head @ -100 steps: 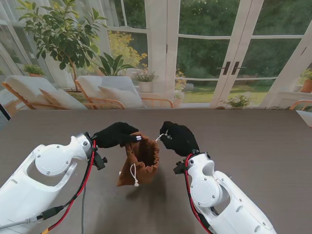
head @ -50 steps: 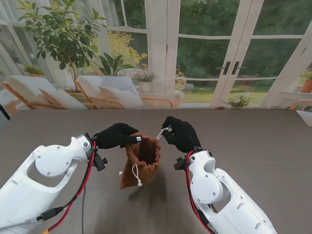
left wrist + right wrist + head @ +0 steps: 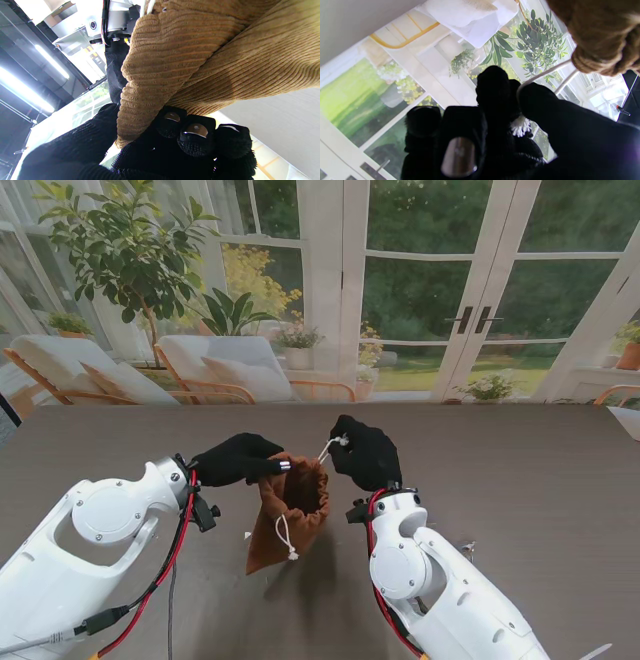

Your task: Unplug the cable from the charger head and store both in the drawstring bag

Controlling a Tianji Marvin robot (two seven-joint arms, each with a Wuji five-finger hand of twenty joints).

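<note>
A brown corduroy drawstring bag (image 3: 287,508) hangs between my two black-gloved hands, its mouth open, its bottom near the table. My left hand (image 3: 238,457) is shut on the left side of the bag's rim (image 3: 140,107). My right hand (image 3: 364,453) is shut on the white drawstring (image 3: 331,446), pinching its frayed end (image 3: 520,126) to the right of the bag's mouth (image 3: 600,50). A second drawstring loop (image 3: 285,535) dangles down the bag's front. The cable and charger head are not visible in any view.
The dark wood-grain table (image 3: 540,470) spreads around the bag. A small pale object (image 3: 468,548) lies on it to the right of my right forearm. Windows, plants and lounge chairs stand beyond the far edge.
My right hand has drawn the drawstring up and slightly back, and the bag's mouth is still about as open as before. The bag's body has swung a little to the right. My left hand has held still.
</note>
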